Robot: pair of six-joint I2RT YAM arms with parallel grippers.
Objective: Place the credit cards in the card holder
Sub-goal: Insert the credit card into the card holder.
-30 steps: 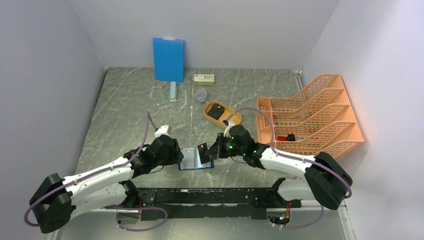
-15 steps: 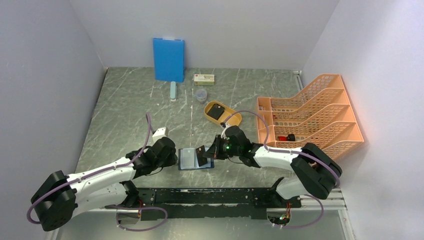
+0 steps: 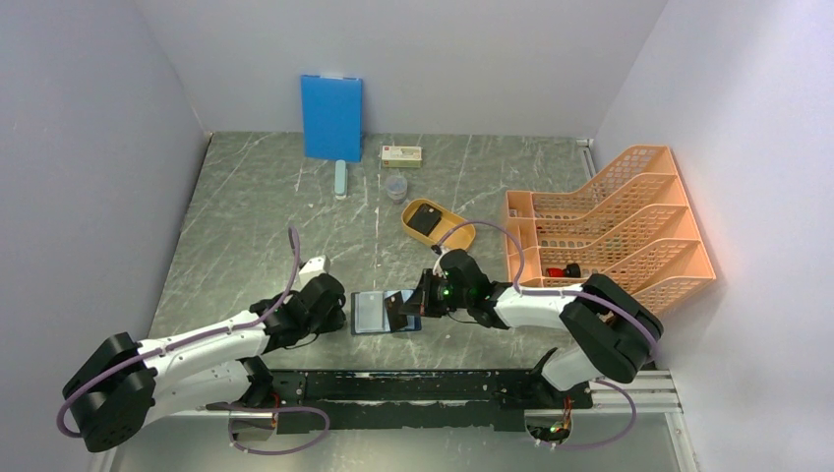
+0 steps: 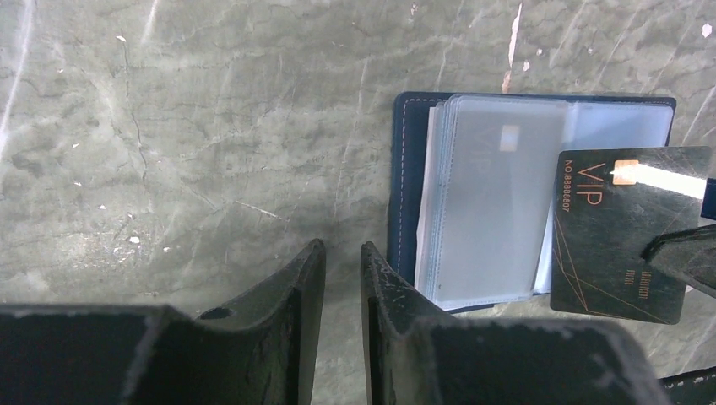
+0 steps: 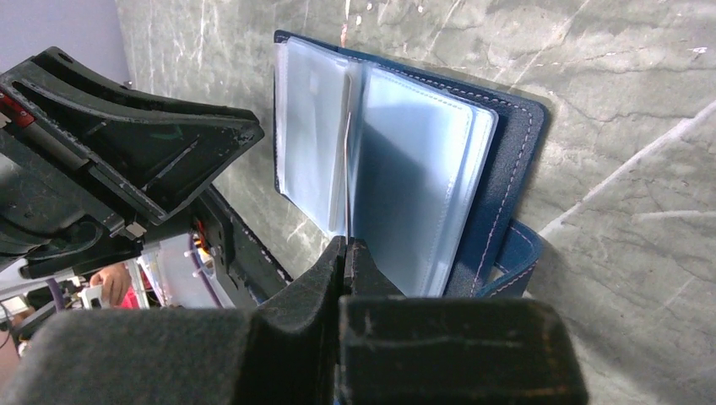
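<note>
Grey-green marble table (image 3: 256, 216), both arms reaching in to its near middle.

Orange file rack (image 3: 629, 211) stands at the right edge with a small red item (image 3: 556, 271) in a near slot. Blue board (image 3: 331, 116) leans on the back wall.

Card holder (image 3: 372, 313) lies open flat on the table between the two grippers, near the front edge. Navy cover, clear sleeves (image 4: 498, 211) fanned out, clasp tab sticking out at its right side (image 5: 515, 257).

Left gripper (image 4: 342, 253) sits low, just left of the holder. Fingers are a narrow slit apart with nothing between them. One tip is right beside the holder's left edge; can't tell if it touches.

Right gripper (image 5: 346, 245) is clamped on the credit card (image 4: 629, 236), black with gold "VIP" print and a chip. Card sits over the holder's right half, slightly tilted, its near edge past the cover. From the right wrist it's edge-on, aimed at the split between two sleeve stacks. Can't tell if it's in a pocket.

Yellow oval tray (image 3: 454, 234) is behind the right gripper, with a dark item (image 3: 425, 220) in it.

Further back: small box (image 3: 401, 154), little cup (image 3: 395, 187), pale green stick (image 3: 340, 179).
</note>
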